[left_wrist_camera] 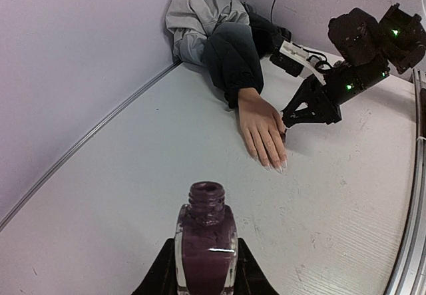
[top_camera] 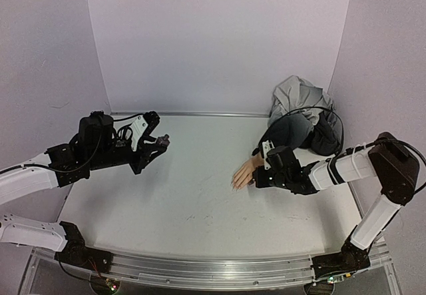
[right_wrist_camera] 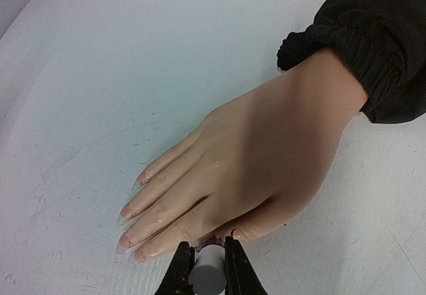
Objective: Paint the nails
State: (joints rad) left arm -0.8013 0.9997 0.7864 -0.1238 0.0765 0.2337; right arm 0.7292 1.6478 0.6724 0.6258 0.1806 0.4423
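We see the mannequin hand (top_camera: 243, 174) lying palm down on the white worktop (top_camera: 186, 202), right of the middle. Its fingers point toward the left arm, and its wrist runs into a dark sleeve (top_camera: 293, 132) that ends in a heap of grey cloth (top_camera: 299, 95) against the back wall. The nails (right_wrist_camera: 124, 213) sit at the tips of those fingers, long, pointed and pale pink with a glossy look (we count four from the right wrist camera; the thumb's we cannot make out). The right claw (right_wrist_camera: 208, 258) is clenched on a pale round cap (right_wrist_camera: 208, 275). It sits low at the thumb side of the hand, just beside its edge; whether anything beyond the cap touches the skin we cannot tell. The left claw (left_wrist_camera: 205, 255) hangs above the worktop on the left side, well apart from the hand, and it is clamped around a small glass bottle (left_wrist_camera: 205, 232) of dark maroon polish. The bottle stands upright between the claw's fingers, its neck open at the top, with the mannequin hand and the right claw in view beyond it.
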